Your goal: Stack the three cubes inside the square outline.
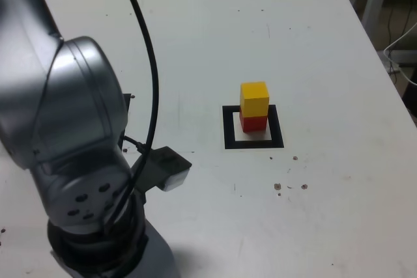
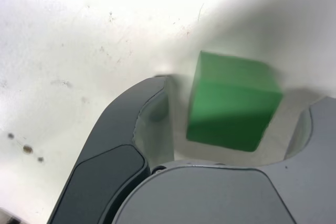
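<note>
Green cube [image 2: 231,100] sits skewed between the gripper [image 2: 236,124] jaws, spread wide, gaps either side. Centre frame, yellow cube [image 1: 254,98] tops red cube [image 1: 253,122] inside square outline [image 1: 253,127].

One cube [image 1: 254,98] sits on another [image 1: 253,123] inside the square outline [image 1: 229,128]; a third cube [image 2: 231,100] lies between the gripper's [image 2: 236,124] jaws.

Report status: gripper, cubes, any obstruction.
Gripper open, straddling green cube, no contact visible. Yellow cube on red cube inside square outline. Nothing in the way.
</note>
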{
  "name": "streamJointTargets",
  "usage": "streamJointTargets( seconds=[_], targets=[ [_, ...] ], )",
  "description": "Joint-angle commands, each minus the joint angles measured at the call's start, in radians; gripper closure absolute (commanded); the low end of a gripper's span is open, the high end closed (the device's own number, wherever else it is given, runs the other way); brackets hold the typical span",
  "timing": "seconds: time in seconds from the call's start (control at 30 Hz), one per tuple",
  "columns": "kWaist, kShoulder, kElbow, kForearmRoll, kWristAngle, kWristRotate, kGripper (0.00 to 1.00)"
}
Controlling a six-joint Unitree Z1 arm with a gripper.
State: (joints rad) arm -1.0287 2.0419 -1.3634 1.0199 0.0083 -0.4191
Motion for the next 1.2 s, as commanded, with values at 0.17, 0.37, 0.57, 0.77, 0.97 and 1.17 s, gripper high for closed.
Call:
streamJointTargets(
  seconds=[0.17, 0.37, 0.57, 0.77, 0.97, 1.17],
  targets=[
    [0.017, 0.002, 0.025, -0.011, 0.01, 0.012, 0.25],
    [0.018, 0.002, 0.028, -0.006, 0.009, 0.008, 0.48],
    [0.018, -0.004, 0.009, -0.008, 0.022, 0.01, 0.64],
    [0.018, -0.008, -0.006, -0.008, 0.023, 0.021, 0.69],
    [0.018, -0.014, -0.009, -0.012, 0.023, 0.022, 0.74],
    [0.018, -0.021, -0.008, -0.02, 0.024, 0.022, 0.77]
  ],
)
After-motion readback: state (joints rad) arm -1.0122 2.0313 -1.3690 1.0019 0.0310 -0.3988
